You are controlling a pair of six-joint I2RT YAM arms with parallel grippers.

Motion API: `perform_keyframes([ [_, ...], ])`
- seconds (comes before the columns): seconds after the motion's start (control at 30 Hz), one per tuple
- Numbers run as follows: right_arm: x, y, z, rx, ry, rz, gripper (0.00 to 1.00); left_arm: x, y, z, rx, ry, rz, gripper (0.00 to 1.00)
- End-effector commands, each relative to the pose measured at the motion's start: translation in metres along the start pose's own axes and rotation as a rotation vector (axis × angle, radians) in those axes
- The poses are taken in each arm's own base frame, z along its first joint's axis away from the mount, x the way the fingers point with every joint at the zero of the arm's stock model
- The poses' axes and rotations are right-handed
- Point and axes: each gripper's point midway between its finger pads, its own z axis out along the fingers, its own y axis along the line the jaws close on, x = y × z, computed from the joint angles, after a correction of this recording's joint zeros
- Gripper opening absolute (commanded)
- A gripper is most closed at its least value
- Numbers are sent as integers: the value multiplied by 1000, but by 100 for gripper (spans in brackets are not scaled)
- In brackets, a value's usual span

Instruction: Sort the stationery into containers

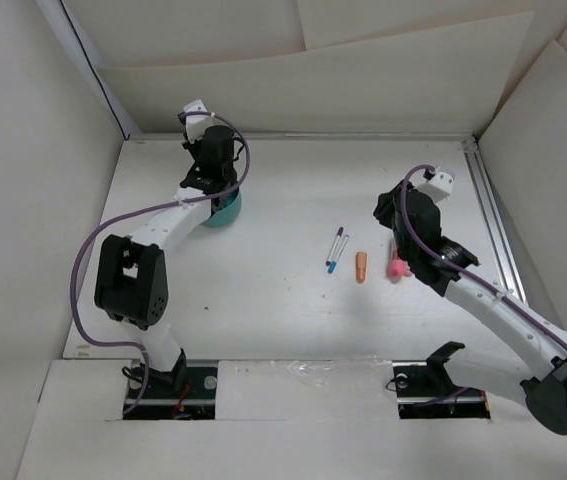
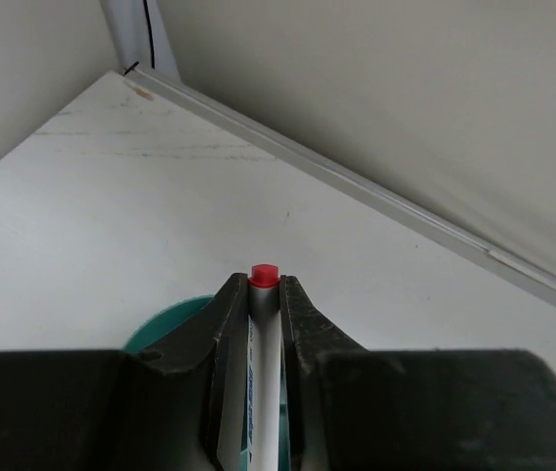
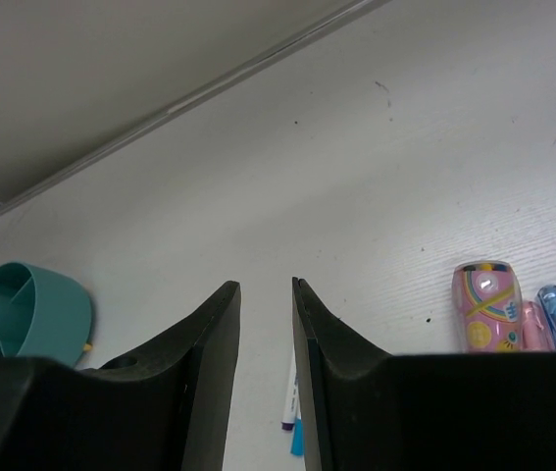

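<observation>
No legible words, numbers or brands anywhere. Blue printing along the barrel of the slim white pen with a red end point(image 2: 261, 383), too blurred to read. Coloured stripes and yellow shapes on the short stubby pink piece point(image 3: 486, 306), with no letters discernible.

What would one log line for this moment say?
left gripper: shut on red-capped pen, at teal cup | right gripper: open, empty, near two pens

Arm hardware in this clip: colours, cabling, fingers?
Both arms match: left arm and right arm have white links, black joint housings, a purple cable looped outside each, a small white camera block at the wrist. The fingers are matte black, tapered.
</observation>
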Motion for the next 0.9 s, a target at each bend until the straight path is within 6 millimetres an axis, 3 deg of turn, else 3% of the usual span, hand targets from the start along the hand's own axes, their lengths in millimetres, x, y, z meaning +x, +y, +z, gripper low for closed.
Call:
perform_keyframes([
  [0.0, -19, 12, -4, -52, -49, 58, 34, -28, -4, -6, -3, -106, -22, 0],
  [0.5, -22, 12, -6, -56, -56, 54, 34, 11, -20, 26, -8, -121, 136, 0],
  [0.63, -22, 12, -6, -56, -56, 54, 34, 15, -32, 25, 12, -128, 138, 0],
  [0.87, -22, 12, -6, -56, -56, 54, 34, 29, -30, 26, 20, -115, 141, 0],
])
